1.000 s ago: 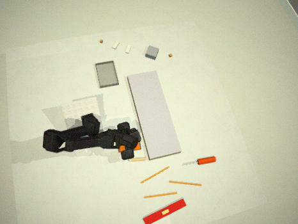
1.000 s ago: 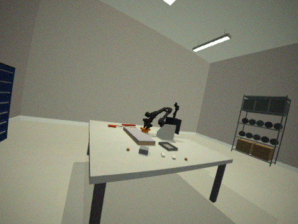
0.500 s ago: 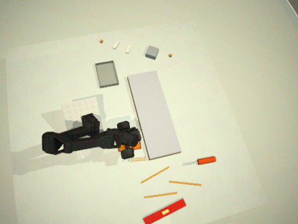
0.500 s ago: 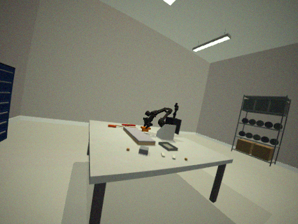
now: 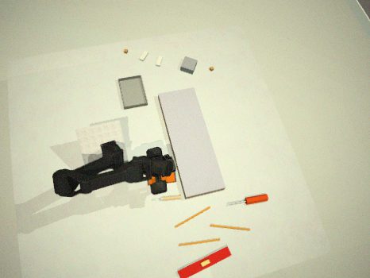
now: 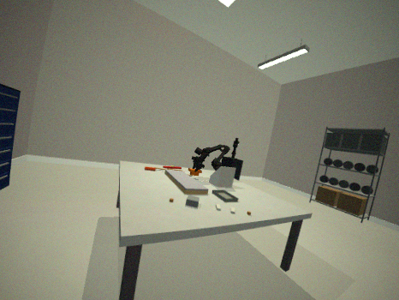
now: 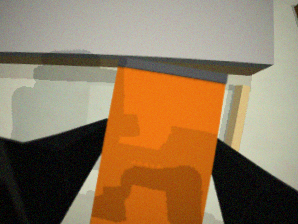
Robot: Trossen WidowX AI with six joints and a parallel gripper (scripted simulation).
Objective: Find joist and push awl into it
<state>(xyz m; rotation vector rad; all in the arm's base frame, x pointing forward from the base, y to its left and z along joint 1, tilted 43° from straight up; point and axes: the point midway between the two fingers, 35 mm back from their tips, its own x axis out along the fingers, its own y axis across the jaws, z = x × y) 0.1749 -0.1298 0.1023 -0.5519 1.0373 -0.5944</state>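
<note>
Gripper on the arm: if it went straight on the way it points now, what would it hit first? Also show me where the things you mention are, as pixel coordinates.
Likely the table top (image 5: 286,159) (image 6: 145,214) (image 7: 280,120), met by the stud finder (image 5: 171,179) (image 6: 195,172) (image 7: 170,107) in its jaws; the gap below is unclear.

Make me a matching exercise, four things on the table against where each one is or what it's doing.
1. orange stud finder
2. shallow grey tray
3. red-handled screwdriver
4. black robot hand

A. has its shaft pointing toward the pale awl
B. closed on something orange
C. between two black fingers
D. holding nothing

Pairs: 1-C, 2-D, 3-A, 4-B
</note>
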